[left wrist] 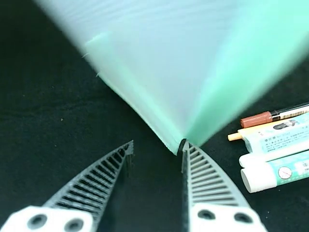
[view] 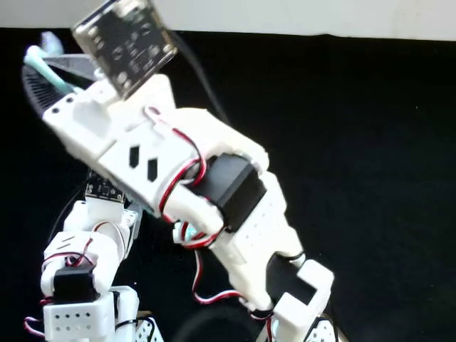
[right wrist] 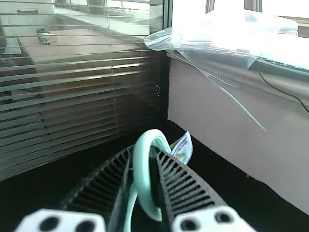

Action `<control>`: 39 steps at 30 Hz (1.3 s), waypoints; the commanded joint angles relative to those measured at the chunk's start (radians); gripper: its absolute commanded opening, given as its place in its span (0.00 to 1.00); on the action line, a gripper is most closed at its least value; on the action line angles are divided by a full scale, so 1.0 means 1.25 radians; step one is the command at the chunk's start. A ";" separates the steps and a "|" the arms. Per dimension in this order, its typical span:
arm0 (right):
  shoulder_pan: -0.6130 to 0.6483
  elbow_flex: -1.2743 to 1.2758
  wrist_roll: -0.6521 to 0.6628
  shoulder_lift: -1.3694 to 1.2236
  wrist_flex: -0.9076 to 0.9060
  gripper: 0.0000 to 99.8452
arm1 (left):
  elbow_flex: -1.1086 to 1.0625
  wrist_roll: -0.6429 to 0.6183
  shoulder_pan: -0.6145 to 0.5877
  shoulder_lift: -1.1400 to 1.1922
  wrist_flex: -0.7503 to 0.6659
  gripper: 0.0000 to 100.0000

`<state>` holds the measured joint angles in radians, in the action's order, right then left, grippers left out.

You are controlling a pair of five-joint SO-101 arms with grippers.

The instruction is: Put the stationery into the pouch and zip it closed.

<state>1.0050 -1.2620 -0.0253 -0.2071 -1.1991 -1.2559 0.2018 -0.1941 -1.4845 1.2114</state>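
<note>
The right gripper (right wrist: 143, 152) pinched the translucent mint-green plastic pouch (left wrist: 183, 63) aloft, probably to steady it for the spread left gripper (left wrist: 156, 145) at its lower corner, near the loose pens and tubes (left wrist: 270, 140).

Below me the black table (view: 370, 142) spread across the right of the high view. On it a brown-capped pen (left wrist: 256, 119) and white tubes (left wrist: 273, 170) lay side by side.

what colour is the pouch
The pouch is a pale, translucent mint green, shown best in the left wrist view.
</note>
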 commanded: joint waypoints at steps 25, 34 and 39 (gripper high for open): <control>-0.147 -0.035 0.015 -0.004 -0.165 0.01 | 0.110 -0.007 -0.007 -0.003 0.027 0.18; -0.148 -0.035 0.015 -0.004 -0.165 0.01 | 0.357 -0.005 -0.035 -0.003 0.158 0.18; -0.143 -0.035 0.015 -0.004 -0.165 0.01 | 0.460 -0.004 -0.186 -0.003 0.155 0.18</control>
<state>0.8347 -1.2743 -0.0161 -0.2194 -1.4047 -0.7664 0.2018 -0.3322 -1.4922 1.4032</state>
